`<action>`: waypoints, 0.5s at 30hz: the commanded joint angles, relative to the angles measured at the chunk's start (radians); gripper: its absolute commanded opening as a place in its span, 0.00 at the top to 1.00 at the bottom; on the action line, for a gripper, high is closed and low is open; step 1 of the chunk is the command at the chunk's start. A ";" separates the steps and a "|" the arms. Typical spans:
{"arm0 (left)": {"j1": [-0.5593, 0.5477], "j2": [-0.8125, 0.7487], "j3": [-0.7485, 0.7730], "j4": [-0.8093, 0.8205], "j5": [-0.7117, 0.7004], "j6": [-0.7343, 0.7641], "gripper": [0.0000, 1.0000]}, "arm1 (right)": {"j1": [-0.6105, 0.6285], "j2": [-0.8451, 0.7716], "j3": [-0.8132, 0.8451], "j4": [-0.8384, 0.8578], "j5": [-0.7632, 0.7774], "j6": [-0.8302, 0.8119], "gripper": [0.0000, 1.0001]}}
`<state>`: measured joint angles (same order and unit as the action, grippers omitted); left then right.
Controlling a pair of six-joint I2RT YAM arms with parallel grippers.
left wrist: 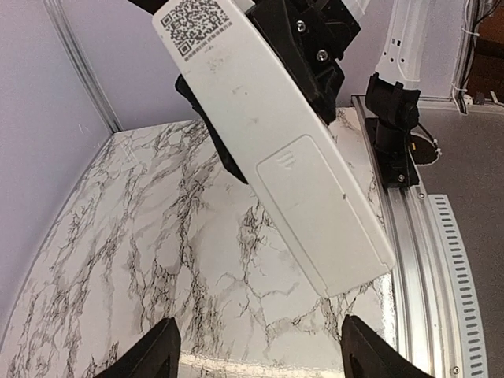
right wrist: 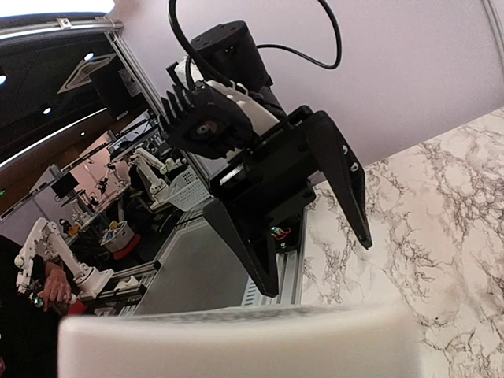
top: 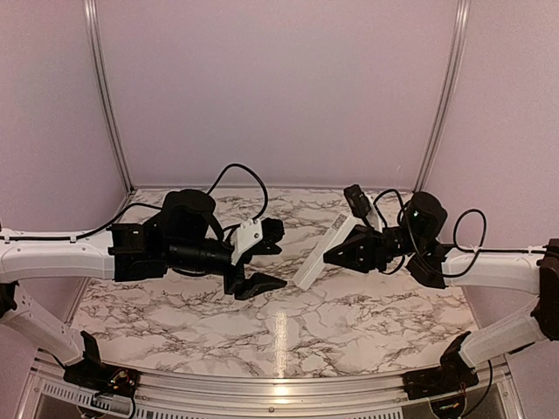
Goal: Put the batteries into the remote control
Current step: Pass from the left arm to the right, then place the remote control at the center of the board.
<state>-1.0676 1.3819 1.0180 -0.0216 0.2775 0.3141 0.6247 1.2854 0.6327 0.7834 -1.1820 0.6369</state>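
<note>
Remote control (left wrist: 291,150), QR code (left wrist: 197,24) sticker on back, pinched in right hand (top: 332,255); left hand (top: 269,258) spread.

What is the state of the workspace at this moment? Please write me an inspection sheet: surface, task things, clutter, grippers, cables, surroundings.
Surface: marble-pattern table, with a light reflection near the front edge.
Job's things: remote control held in the air and tilted, its back face with the QR label toward the left wrist camera, battery cover closed. Batteries: nothing seen.
Clutter: nothing seen.
Grippers: right gripper shut on the remote control; left gripper open, empty, beside the remote and apart from it.
Cables: black cable loops above the left wrist; second cable loops at the right wrist.
Surroundings: pale walls, metal frame posts; other robot arms stand beyond the enclosure.
</note>
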 commanded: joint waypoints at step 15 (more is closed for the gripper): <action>-0.037 0.109 0.115 -0.175 0.003 0.038 0.33 | 0.099 0.002 0.159 -0.420 0.051 -0.302 1.00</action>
<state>-1.0981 1.4662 1.0866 -0.1555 0.2371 0.3779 0.7055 1.2858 0.7345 0.4965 -1.1725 0.4526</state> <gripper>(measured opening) 0.676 0.358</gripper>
